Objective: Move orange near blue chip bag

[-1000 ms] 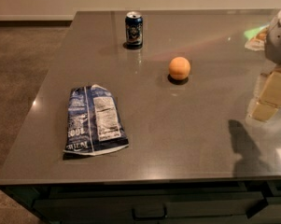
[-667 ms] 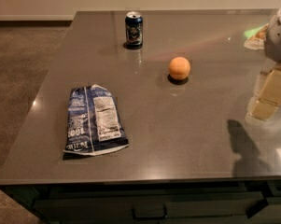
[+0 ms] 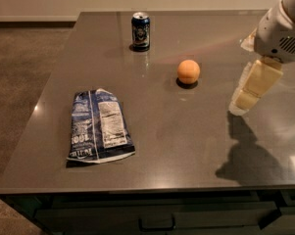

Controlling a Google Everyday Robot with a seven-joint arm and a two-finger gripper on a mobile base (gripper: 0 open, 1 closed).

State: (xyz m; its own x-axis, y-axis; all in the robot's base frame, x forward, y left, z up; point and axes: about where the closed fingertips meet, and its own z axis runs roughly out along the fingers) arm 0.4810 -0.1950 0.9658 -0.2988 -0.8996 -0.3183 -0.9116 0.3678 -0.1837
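Observation:
The orange point(image 3: 188, 72) sits on the dark grey table point(image 3: 186, 141), right of centre and toward the back. The blue chip bag point(image 3: 100, 125) lies flat near the table's front left, with its white nutrition panel facing up. My gripper point(image 3: 251, 88) hangs from the white arm point(image 3: 279, 31) at the right. It is above the table, to the right of the orange and a little nearer the front, and it holds nothing. The orange and the bag lie well apart.
A dark blue drink can point(image 3: 140, 31) stands upright at the back of the table, left of the orange. The table's left edge point(image 3: 39, 106) drops off to a brown carpeted floor point(image 3: 19, 82).
My gripper and arm have moved left, closer to the orange. The orange, bag and can have not moved.

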